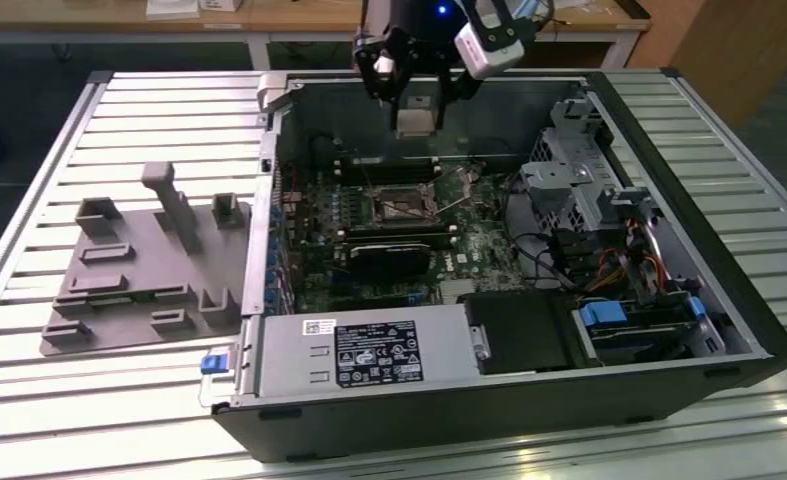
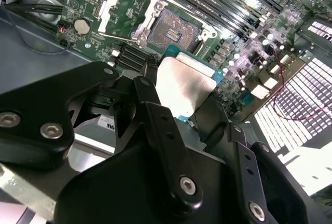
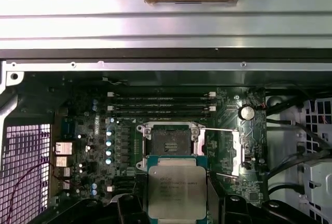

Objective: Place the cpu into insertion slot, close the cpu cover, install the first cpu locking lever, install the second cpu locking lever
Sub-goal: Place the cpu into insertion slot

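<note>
One item in the tool (image 1: 417, 98): the cpu (image 3: 176, 195), pinched by two opposite edges between the black fingers (image 2: 149, 97). Its metal top faces the first wrist camera. The tool is closed only to the chip's width, and I see the pads sitting against the chip's sides in the second wrist view.

The chip hangs in the air over the open computer case (image 1: 500, 400), clear of the motherboard (image 3: 93, 146). In the first wrist view it sits just short of the insertion slot (image 3: 168, 143), with one chip edge overlapping the slot's frame. The slot is bare and its dark centre is exposed. The cpu cover (image 2: 118, 7) is swung open to one side of the slot. A thin lever rod (image 3: 218, 129) runs from the slot frame toward it.

Room: in the exterior view the tool hangs just inside the case wall farthest from the camera. The drive cage (image 1: 567, 170) stands to the exterior view's right of the slot. A black block (image 1: 393, 252) lies just beside the slot on the near side, and the memory slots (image 3: 161, 102) run along the opposite side. The space straight above the slot is open. A grey fixture (image 1: 133, 285) rests on the table (image 1: 46, 400), right beside the case.
</note>
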Controlling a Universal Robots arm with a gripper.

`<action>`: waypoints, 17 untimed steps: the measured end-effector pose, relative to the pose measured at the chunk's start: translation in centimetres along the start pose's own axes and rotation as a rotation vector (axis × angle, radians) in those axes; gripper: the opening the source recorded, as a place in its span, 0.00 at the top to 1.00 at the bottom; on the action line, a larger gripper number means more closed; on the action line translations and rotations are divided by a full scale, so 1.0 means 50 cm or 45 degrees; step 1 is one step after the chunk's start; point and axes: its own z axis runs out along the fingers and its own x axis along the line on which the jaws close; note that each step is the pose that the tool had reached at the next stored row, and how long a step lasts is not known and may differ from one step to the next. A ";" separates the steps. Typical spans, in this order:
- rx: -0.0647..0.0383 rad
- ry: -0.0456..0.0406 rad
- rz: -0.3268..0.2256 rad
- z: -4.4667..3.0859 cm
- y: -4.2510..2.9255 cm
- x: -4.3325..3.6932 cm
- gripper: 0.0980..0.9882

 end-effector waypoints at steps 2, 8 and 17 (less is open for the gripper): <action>0.000 0.000 0.000 0.006 -0.001 0.000 0.51; 0.001 0.000 0.000 0.025 -0.002 0.000 0.51; 0.002 0.000 0.000 0.051 -0.004 -0.001 0.51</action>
